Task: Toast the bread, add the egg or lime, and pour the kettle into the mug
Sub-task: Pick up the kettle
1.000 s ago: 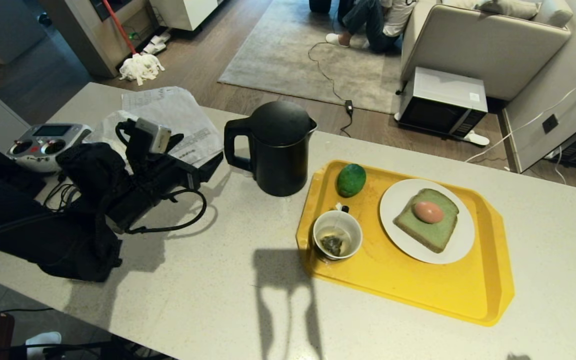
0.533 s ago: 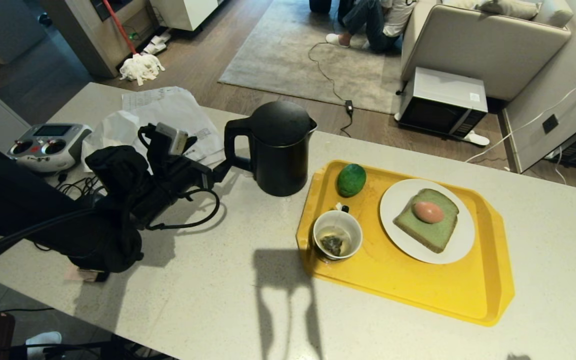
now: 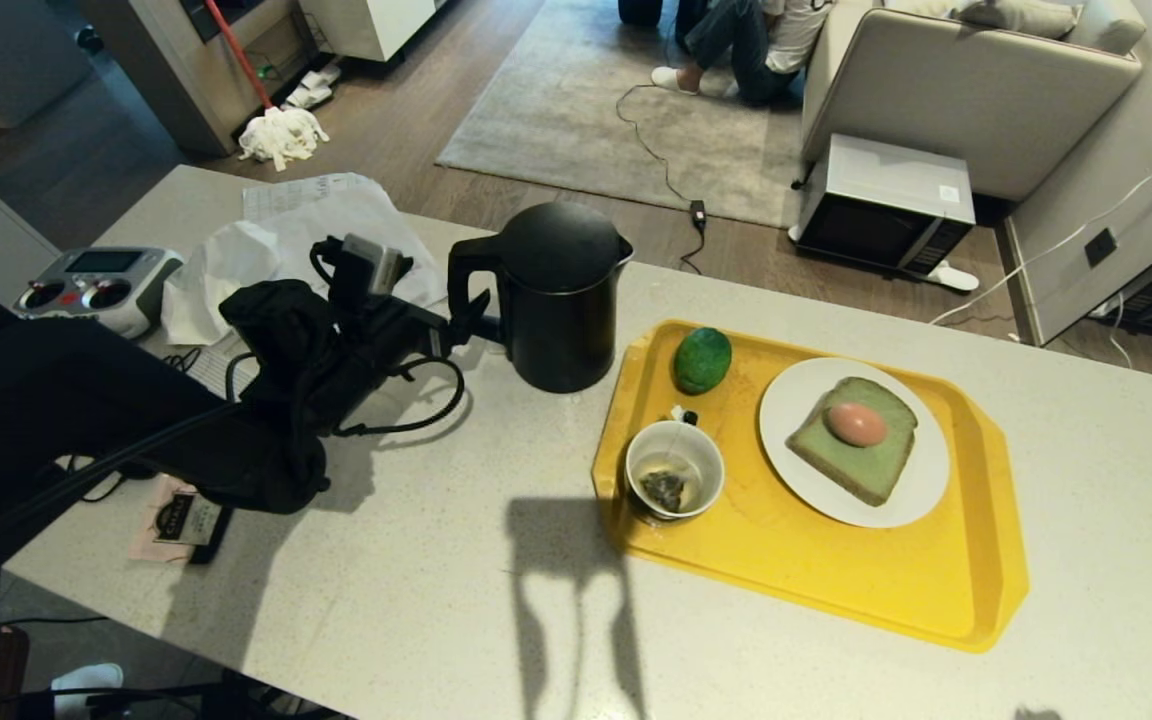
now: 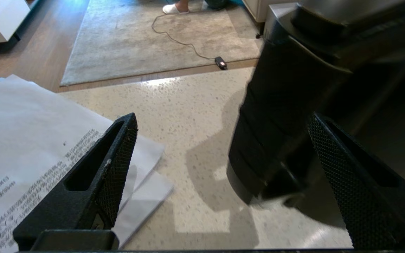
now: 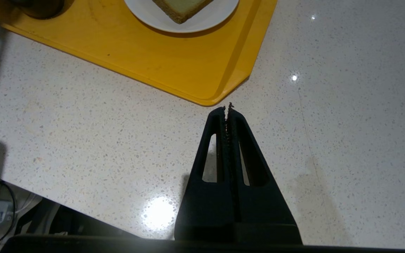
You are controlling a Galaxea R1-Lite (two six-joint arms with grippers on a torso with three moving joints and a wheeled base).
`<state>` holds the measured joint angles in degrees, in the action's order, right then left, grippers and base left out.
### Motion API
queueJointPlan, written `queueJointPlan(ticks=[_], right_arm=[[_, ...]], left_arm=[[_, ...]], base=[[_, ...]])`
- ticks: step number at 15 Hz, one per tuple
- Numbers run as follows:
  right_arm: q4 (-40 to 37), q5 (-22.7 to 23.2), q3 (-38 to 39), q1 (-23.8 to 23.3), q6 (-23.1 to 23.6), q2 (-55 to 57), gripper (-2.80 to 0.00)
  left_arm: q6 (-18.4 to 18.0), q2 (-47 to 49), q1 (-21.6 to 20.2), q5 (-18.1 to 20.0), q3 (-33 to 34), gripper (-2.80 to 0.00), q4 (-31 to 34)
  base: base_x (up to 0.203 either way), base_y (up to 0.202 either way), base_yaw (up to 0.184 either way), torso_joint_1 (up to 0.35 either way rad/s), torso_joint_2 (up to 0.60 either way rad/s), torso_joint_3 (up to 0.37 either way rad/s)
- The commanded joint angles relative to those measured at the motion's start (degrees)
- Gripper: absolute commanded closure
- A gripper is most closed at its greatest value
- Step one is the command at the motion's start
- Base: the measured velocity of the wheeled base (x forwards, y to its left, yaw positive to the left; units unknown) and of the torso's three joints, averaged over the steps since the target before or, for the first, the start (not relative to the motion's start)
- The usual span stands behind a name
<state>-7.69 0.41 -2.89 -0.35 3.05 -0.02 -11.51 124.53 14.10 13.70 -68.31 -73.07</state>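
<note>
Kettle stands upright on counter, handle at 9 o'clock facing left gripper (jaws spread wide, empty); right gripper closed, parked.

left arm is all matte black, wrapped in a baggy fabric sleeve, black cable looping off it, small silver camera box on the wrist; both pincers are black wedge fingers with knurled pads and slotted cutouts
</note>
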Motion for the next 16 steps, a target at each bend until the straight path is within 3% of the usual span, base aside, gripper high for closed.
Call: queueJointPlan(ticks=[1,16], right_arm=[[-0.05,0.02,-0.01,-0.08,0.03,0.02,0.00],[-0.05,0.02,-0.01,0.00,0.03,0.02,0.00]], left_arm=[[0.13,2.13,0.08,-0.67,-3.36,-2.80,0.54],[0.35,5.60,1.36,-1.66,-11.12,-2.80,8.01]], base=[[0.000,0.000,0.000,0.000,0.00,0.000],[0.000,0.000,0.000,0.000,0.00,0.000]])
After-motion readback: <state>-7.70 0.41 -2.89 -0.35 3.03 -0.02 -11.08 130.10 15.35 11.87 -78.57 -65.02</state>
